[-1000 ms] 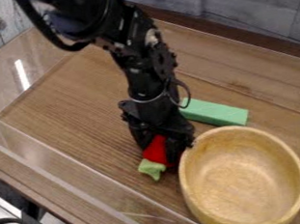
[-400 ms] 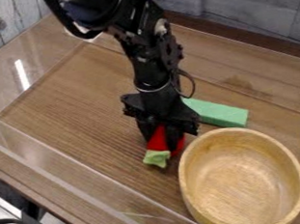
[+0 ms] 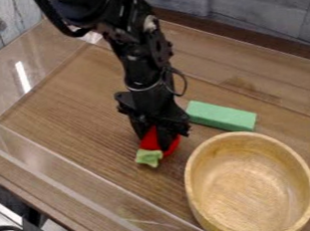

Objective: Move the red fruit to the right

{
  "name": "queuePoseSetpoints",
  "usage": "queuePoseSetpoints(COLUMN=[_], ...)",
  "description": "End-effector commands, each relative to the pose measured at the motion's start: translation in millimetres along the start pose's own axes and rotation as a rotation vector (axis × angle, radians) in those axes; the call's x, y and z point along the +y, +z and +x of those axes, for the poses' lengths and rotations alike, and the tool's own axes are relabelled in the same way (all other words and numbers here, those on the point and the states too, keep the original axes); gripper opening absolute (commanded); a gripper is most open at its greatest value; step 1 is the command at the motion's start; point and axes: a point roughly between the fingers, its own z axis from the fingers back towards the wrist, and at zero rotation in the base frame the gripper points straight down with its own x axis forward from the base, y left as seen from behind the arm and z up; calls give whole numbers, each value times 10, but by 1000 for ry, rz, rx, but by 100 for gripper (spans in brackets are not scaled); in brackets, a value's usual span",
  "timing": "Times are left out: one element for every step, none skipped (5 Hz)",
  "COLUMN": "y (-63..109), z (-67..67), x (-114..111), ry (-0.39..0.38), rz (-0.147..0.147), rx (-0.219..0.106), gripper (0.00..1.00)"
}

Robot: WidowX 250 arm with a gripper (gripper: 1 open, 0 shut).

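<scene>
Arm: a black jointed arm reached in from the upper left and bent down over the middle of the bench, its wrist pointing straight down.
Tool: the tool (image 3: 154, 140) was closed narrowly around the red body of the red fruit (image 3: 152, 145), fingers either side of it.
Red fruit, place: near the middle of the bench, just left of the wooden bowl (image 3: 251, 186) and apart from its rim, down-left of the green block (image 3: 221, 115).
Red fruit, lie: long axis ran from the tool toward the lower left, the light-green cap at the low end against the wood, the red body upward between the fingers.
Bench: brown wood-grain top (image 3: 77, 103) with clear plastic walls along its edges.
Room: a pale plank wall stood behind.
</scene>
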Motion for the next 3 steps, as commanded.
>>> queuePoseSetpoints(y=[-26, 213, 454], z=[-32, 99, 230], x=[0, 43, 84], ry=[52, 32, 18], rz=[11, 4, -5], rx=[22, -1, -24], gripper=[0, 0, 0])
